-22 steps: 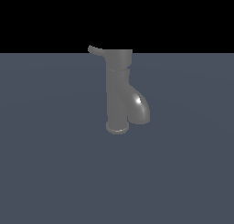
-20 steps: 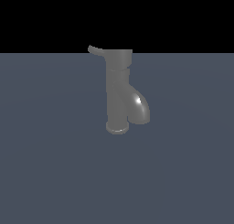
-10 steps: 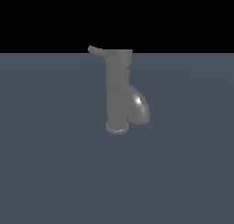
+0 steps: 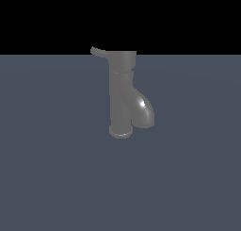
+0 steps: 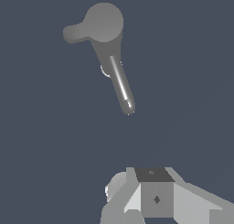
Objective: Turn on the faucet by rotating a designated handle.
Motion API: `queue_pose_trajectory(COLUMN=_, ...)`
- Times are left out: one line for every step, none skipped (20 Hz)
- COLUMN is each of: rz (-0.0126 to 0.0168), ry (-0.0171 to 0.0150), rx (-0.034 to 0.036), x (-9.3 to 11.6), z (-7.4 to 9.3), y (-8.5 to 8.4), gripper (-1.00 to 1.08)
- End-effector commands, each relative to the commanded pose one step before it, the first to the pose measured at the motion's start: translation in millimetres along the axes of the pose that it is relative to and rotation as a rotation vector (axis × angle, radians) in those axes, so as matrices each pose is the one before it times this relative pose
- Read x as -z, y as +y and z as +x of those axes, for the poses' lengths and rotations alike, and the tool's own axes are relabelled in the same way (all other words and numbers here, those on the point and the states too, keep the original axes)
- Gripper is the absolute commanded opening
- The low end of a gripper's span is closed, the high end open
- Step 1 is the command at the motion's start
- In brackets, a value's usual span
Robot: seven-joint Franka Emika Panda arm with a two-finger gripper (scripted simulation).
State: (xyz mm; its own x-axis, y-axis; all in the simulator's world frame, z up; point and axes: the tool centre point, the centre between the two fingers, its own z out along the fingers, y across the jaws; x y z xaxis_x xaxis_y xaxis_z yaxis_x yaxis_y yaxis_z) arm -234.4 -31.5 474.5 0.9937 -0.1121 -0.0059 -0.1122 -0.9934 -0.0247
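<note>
Faucet stands upright mid-desk, its handle jutting from the cap toward nine o'clock in the exterior view. My claw hangs above, well apart; whether it's apart or together I cannot tell. Risk: I descend onto the thick spout instead, or clip the cap and miss the thin lever.
</note>
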Motion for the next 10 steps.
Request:
queue_pose_trajectory(rz=-0.00330, ry=0.00003, rx=-0.02722, x=-1.22, z=6.02, y=-1.76, gripper=-1.00)
queue_pose_trajectory(rz=-0.00156, ry=0.00021, rx=-0.01346, x=-0.58, z=2.95, y=-0.95, gripper=-1.00)
queue_pose_trajectory(rz=-0.00167, ry=0.00025, rx=-0.01457, x=-0.66, z=3.18, y=-1.08, gripper=-1.00)
queue_pose_trajectory(rz=-0.00177, ry=0.00028, rx=-0.01563, x=-0.76, z=3.41, y=-1.25, gripper=-1.00)
queue_pose_trajectory(rz=-0.00186, ry=0.00032, rx=-0.01674, x=-0.85, z=3.63, y=-1.41, gripper=-1.00)
queue_pose_trajectory(rz=-0.00193, ry=0.00038, rx=-0.01782, x=-0.95, z=3.85, y=-1.60, gripper=-1.00)
queue_pose_trajectory(rz=-0.00201, ry=0.00045, rx=-0.01895, x=-1.07, z=4.06, y=-1.79, gripper=-1.00)
queue_pose_trajectory(rz=-0.00207, ry=0.00051, rx=-0.02003, x=-1.19, z=4.27, y=-2.02, gripper=-1.00)
queue_pose_trajectory(rz=-0.00211, ry=0.00057, rx=-0.02114, x=-1.33, z=4.46, y=-2.26, gripper=-1.00)
queue_pose_trajectory(rz=-0.00214, ry=0.00064, rx=-0.02216, x=-1.47, z=4.63, y=-2.51, gripper=-1.00)
